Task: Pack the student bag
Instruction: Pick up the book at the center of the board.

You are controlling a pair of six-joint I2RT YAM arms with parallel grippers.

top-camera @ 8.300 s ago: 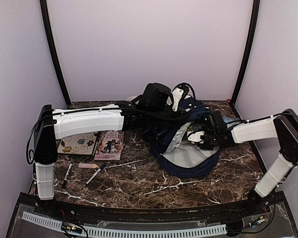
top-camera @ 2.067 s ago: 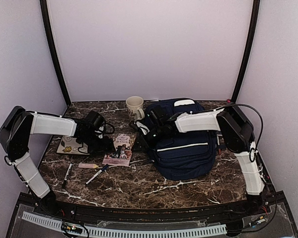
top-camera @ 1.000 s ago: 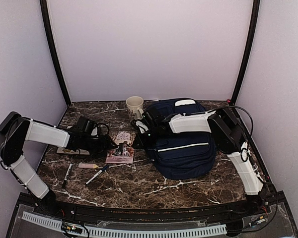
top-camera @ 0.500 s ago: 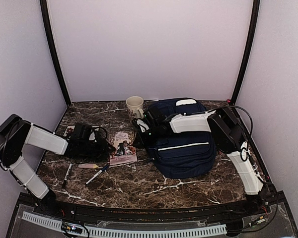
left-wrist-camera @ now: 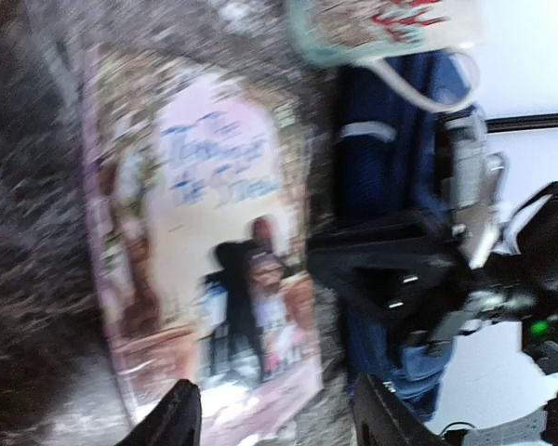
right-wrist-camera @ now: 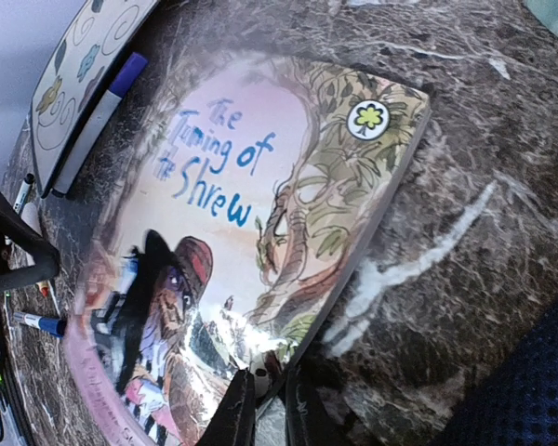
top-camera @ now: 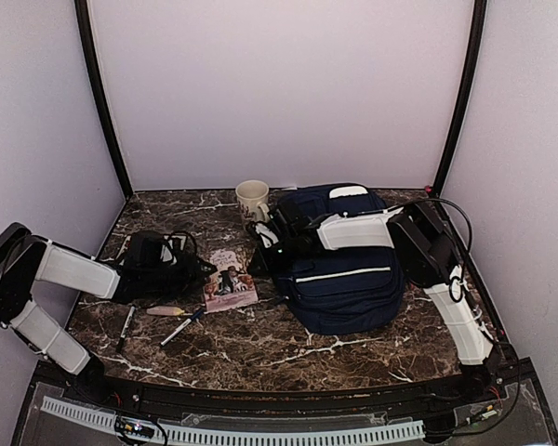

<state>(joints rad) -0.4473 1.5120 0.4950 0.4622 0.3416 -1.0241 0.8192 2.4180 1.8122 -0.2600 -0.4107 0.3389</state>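
The student bag point(top-camera: 346, 271), navy with white stripes, lies flat at the right of the table. Left of it lies a picture book point(top-camera: 231, 280), whose cover fills the right wrist view point(right-wrist-camera: 242, 214). My right gripper point(top-camera: 257, 264) reaches across the bag's left side. Its jaws point(right-wrist-camera: 266, 409) are shut on the book's right edge. My left gripper point(top-camera: 203, 270) sits low at the book's left side. It is open point(left-wrist-camera: 279, 429), with the book's near corner point(left-wrist-camera: 214, 242) just ahead of its fingers.
A cream mug point(top-camera: 252, 198) stands behind the book, near the bag. A patterned notebook point(right-wrist-camera: 84, 56) with a blue-capped marker point(right-wrist-camera: 98, 121) beside it lies partly under my left arm. Two pens point(top-camera: 180, 325) and a peach-coloured stick point(top-camera: 165, 310) lie in front.
My left arm has drawn back to the left and sunk lower. The book has shifted slightly right and turned a little. The right arm has hardly moved.
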